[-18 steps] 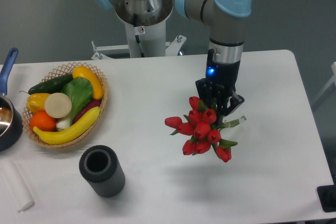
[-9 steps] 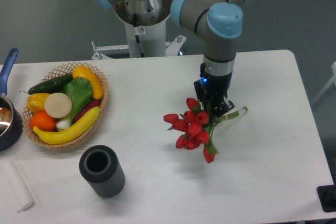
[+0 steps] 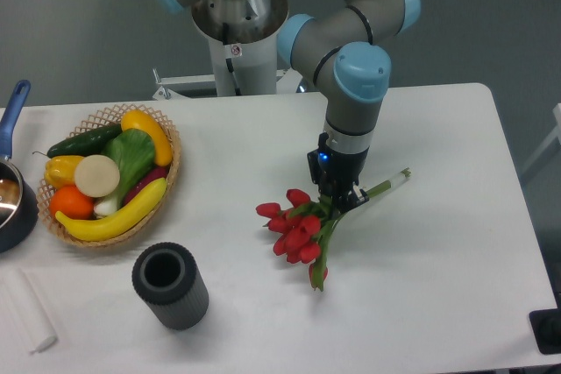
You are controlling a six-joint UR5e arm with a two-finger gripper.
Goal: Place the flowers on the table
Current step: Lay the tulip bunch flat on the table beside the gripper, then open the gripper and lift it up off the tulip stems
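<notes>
1. One gripper (image 3: pixel 338 196) points down, its fingers pinching the stems of the flowers (image 3: pixel 296 227).
2. Red blooms lie low over the table (image 3: pixel 438 243), right of centre.
3. Black vase (image 3: pixel 170 285) and wicker basket (image 3: pixel 112 174) stand well apart.

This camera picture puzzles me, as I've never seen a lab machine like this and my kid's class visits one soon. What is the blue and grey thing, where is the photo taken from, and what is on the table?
The blue and grey thing is a robot arm, built of jointed tubes. One fixed camera looks down on the white table from the front and above. At the arm's tip is a gripper, two fingers that pinch. It is low over the table and shut on the stems of the flowers, a bunch of red tulips whose blooms lie on or just above the tabletop. To the left is a wicker basket of vegetables, in front of it a black ribbed vase, and at the far left edge a pot with a blue handle.
</notes>
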